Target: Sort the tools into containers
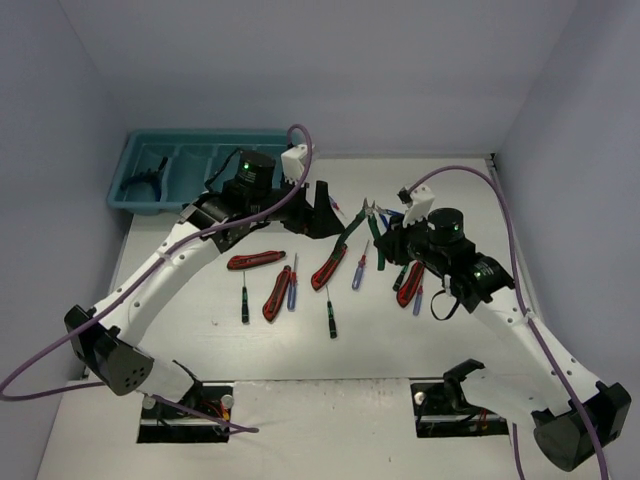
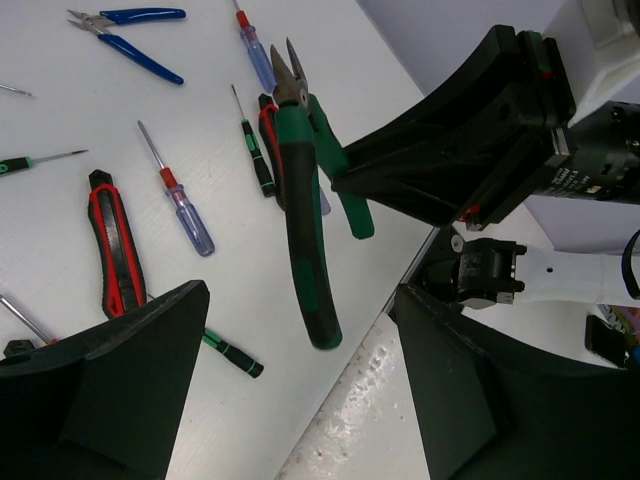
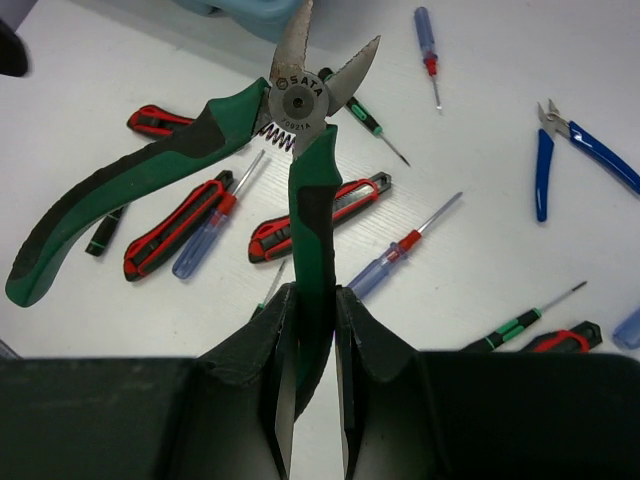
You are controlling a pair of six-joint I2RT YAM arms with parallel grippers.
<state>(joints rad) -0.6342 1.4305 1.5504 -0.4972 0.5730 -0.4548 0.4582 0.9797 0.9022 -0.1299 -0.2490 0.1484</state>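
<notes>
The green-handled pliers [image 3: 297,100] hang above the middle of the table [image 1: 200,340]. One handle is pinched between the fingers of the right gripper [image 3: 310,300], which is clamped tight on it. The other handle splays free and the cutting tips stand parted. The left gripper [image 2: 300,295] faces the pliers from just beside them, its fingers spread wide and holding nothing.

On the table below lie red-and-black utility knives [image 1: 277,293] and thin screwdrivers [image 1: 330,315] with green, blue and red handles, scattered across the middle. A pair of blue-handled pliers [image 3: 575,150] lies toward the back, a little right of the middle.

The teal tray [image 1: 215,140] sits at the far left corner, its right end close by the left gripper. A dark tool [image 1: 145,182] lies in its leftmost compartment.
</notes>
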